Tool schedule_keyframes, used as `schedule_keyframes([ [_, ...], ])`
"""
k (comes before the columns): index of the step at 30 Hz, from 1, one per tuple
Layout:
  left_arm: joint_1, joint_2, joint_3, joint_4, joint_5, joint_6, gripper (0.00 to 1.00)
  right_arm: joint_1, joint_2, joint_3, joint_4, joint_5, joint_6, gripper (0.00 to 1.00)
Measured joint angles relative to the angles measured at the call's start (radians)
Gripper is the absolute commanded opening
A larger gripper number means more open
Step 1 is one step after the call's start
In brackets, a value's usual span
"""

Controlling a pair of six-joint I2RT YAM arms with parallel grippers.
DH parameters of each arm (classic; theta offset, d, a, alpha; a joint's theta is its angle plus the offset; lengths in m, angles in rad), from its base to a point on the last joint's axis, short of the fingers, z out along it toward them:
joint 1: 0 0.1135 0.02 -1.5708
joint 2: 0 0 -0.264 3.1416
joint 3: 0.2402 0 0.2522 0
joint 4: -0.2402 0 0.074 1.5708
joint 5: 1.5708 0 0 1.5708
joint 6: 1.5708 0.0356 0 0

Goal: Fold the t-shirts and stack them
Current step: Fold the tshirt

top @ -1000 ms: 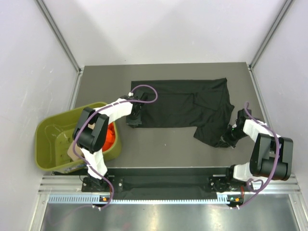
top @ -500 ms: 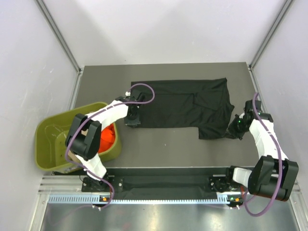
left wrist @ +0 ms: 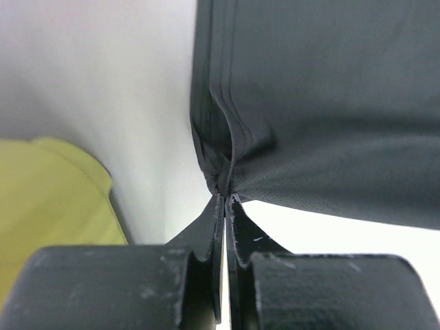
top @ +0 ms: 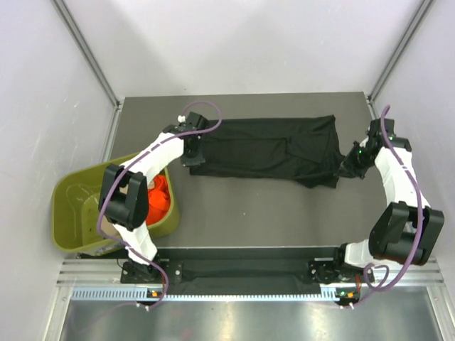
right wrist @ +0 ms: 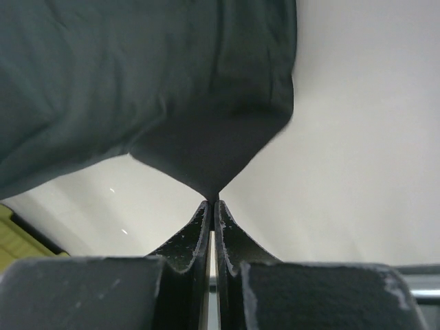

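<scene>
Both ends of the plain black cloth t-shirt (top: 270,148) we pinch, left tool (top: 191,159) and right tool (top: 346,169) clamped tight, its long axis running left-right across the desk (top: 249,209).

In the top view, the left arm (top: 135,188) covers most of the orange-red t-shirt (top: 160,200) inside the olive-green tub (top: 67,209) at lower left, and only a strip shows. The fingertips of the left gripper (top: 192,156) and the right gripper (top: 346,165) are too small there to make out against the black t-shirt (top: 270,149). In the left wrist view the black cloth runs off the top and right edges, and the tub at lower left is blurred. In the right wrist view the cloth is cut off at the top and left. A yellow-green sliver (right wrist: 17,237) at the lower left edge shows too little to identify.
</scene>
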Motion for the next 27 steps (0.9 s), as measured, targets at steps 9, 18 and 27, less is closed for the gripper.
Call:
schedule_keyframes([
  [9, 0.03, 0.104, 0.159, -0.017, 0.008, 0.011, 0.0, 0.0, 0.154, 0.23, -0.016, -0.016, -0.004, 0.0],
  [18, 0.103, 0.183, 0.26, -0.022, 0.024, 0.027, 0.0, 0.0, 0.28, 0.393, -0.018, -0.053, 0.005, 0.0],
  [27, 0.138, 0.272, 0.384, -0.026, 0.052, 0.027, 0.0, 0.0, 0.416, 0.55, -0.023, -0.092, 0.01, 0.0],
])
